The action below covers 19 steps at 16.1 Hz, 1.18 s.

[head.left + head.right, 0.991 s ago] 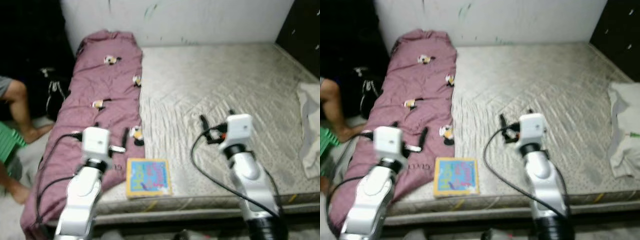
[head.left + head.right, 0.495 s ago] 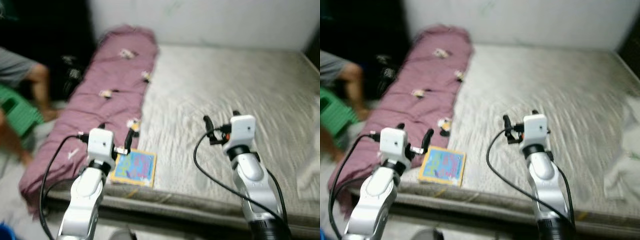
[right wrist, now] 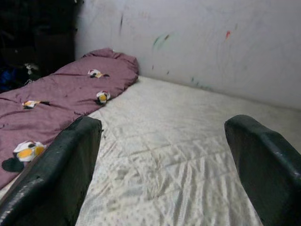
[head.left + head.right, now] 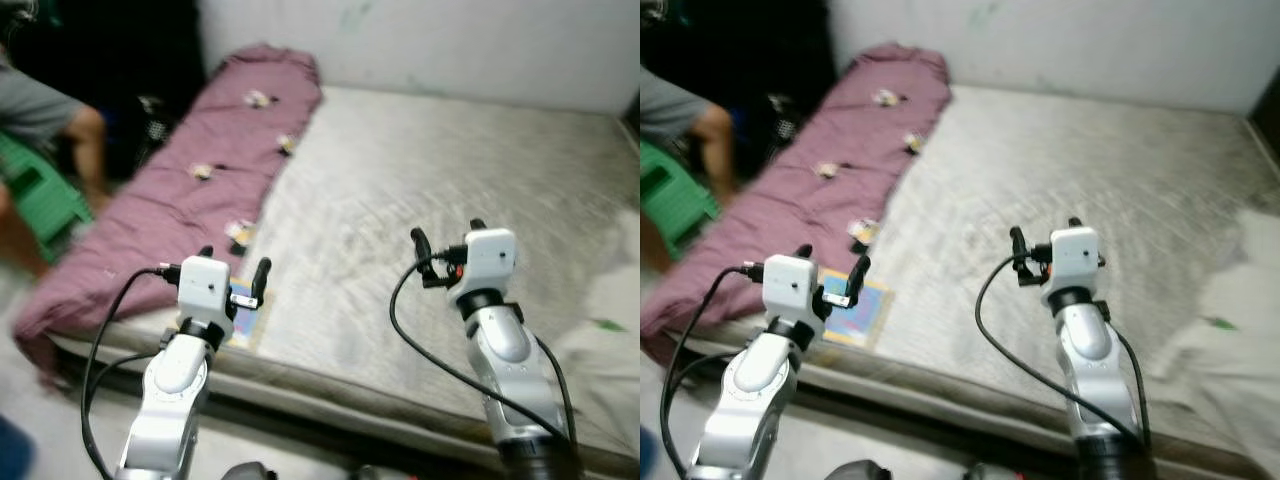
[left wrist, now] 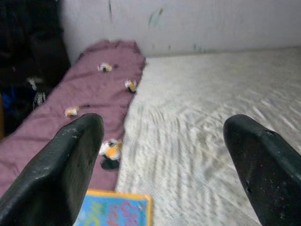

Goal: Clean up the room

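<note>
Both grippers hover over the bed's near edge, fingers spread, holding nothing: left gripper point(image 4: 232, 268), right gripper point(image 4: 445, 232). Grey mattress point(image 4: 420, 190) spans the scene; a maroon quilt point(image 4: 190, 190) lies along its left side. Beside the quilt, below the left gripper, lies a colourful book point(image 4: 854, 310).

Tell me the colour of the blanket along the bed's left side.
Dusty purple blanket, with small printed figures; left wrist view.

Two silver arms — white wrist boxes, looping black cables, long black fingers point(image 5: 70, 165).
</note>
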{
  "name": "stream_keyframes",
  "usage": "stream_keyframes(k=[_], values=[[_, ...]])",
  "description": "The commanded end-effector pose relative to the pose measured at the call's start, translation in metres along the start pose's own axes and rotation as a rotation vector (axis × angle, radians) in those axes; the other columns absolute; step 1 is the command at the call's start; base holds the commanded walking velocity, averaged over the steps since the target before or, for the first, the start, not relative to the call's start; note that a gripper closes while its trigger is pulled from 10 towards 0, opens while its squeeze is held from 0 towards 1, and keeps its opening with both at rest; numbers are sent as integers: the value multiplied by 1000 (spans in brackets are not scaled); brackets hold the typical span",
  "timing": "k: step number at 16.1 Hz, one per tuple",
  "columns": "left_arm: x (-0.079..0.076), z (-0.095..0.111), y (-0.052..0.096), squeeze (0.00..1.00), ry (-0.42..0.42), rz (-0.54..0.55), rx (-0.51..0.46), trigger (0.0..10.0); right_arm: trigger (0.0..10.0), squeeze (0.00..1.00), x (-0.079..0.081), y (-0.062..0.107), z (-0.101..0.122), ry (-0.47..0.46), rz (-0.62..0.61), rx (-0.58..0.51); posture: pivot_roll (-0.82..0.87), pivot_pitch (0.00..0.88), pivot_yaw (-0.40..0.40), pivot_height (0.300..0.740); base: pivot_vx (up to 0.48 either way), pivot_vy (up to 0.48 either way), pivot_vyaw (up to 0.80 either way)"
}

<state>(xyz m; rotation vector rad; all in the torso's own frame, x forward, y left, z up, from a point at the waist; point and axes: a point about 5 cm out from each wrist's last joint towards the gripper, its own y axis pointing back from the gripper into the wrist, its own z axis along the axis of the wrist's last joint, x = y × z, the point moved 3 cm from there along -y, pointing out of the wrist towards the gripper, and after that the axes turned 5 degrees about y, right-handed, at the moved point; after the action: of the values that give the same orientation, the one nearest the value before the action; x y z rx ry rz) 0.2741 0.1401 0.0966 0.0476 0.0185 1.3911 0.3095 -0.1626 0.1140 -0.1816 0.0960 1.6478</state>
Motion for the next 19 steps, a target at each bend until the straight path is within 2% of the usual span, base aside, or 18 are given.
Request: stream_keyframes(k=[1,4,12,19], values=[[3,5,-2,0,-8,9,-20,10000,10000,0,1,-2,6,-7,-2,-13,-5,0,-3,740,0,-401,0],[2,5,-3,0,-4,6,-22,10000,10000,0,-1,-3,5,-19,-9,-7,-7,0,-3,740,0,-389,-496],[2,5,-4,0,-5,4,-21,10000,10000,0,-1,-3,5,-9,-6,-5,-12,0,-2,740,0,-375,0],[1,8,-3,0,20,-8,-42,10000,10000,0,-2,-3,4,-3,-7,-5,-12,0,-3,740,0,0,0]])
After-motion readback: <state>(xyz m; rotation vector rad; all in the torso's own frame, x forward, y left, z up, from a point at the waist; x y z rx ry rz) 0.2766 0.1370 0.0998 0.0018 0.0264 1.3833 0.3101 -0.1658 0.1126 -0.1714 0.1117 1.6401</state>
